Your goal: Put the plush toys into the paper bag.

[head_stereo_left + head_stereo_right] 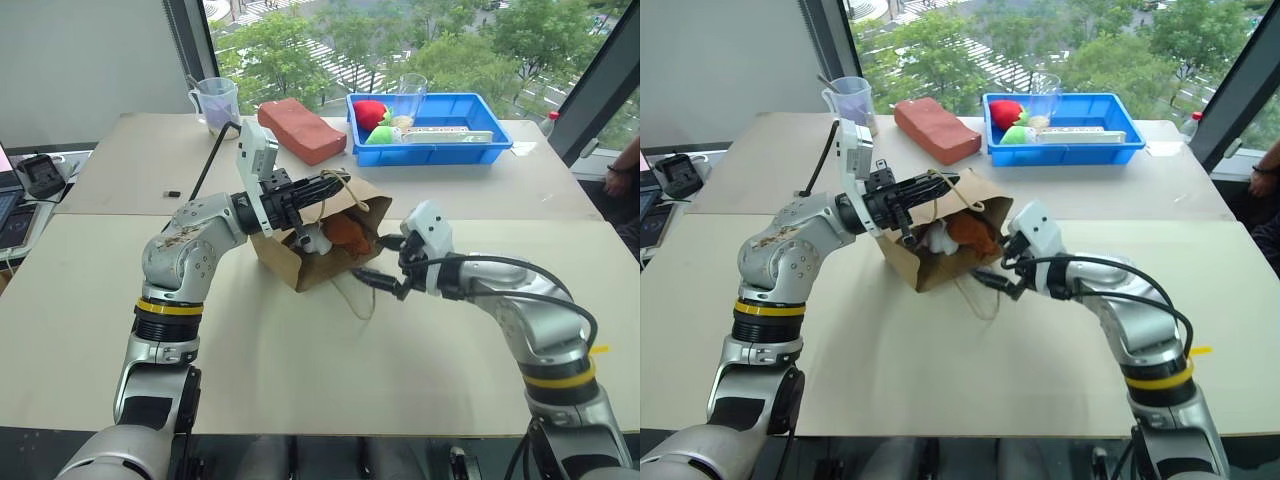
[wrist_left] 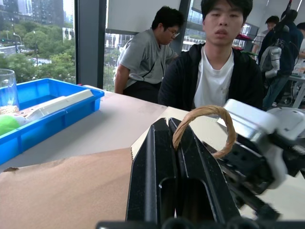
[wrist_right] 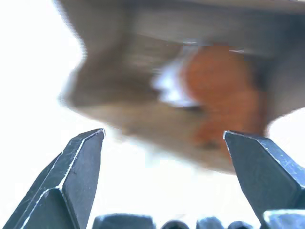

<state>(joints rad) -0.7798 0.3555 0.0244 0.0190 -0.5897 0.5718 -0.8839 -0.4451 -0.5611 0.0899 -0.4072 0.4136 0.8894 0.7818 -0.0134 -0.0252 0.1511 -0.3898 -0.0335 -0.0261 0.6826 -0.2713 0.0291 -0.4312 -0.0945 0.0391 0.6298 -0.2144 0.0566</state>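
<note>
The desk (image 1: 300,360) is pale and wide, with the bag (image 1: 330,240) lying on its side near the middle, mouth toward the right. Both toys sit inside the mouth: the orange toy (image 1: 347,233) to the right, the white toy (image 1: 316,241) just left of it, touching it.

At the far edge stand a blue bin (image 1: 440,140) holding red and green plush fruit (image 1: 375,120) and a clear cup (image 1: 410,97), a reddish block (image 1: 302,130) to its left, and a measuring jug (image 1: 216,102) farther left. Two people (image 2: 214,71) sit beyond the desk's right side.

The left arm reaches from the left across the bag's top, forearm raised and pointing right. The left claw (image 1: 335,188) is clamped on the twine handle (image 2: 209,129) at the bag's upper lip, holding the mouth up.

The right arm is bent in from the right, wrist angled down toward the bag. The right claw (image 1: 385,262) is spread wide and empty, just outside the bag's mouth, with the lower handle loop (image 1: 355,295) lying on the desk beside it.
</note>
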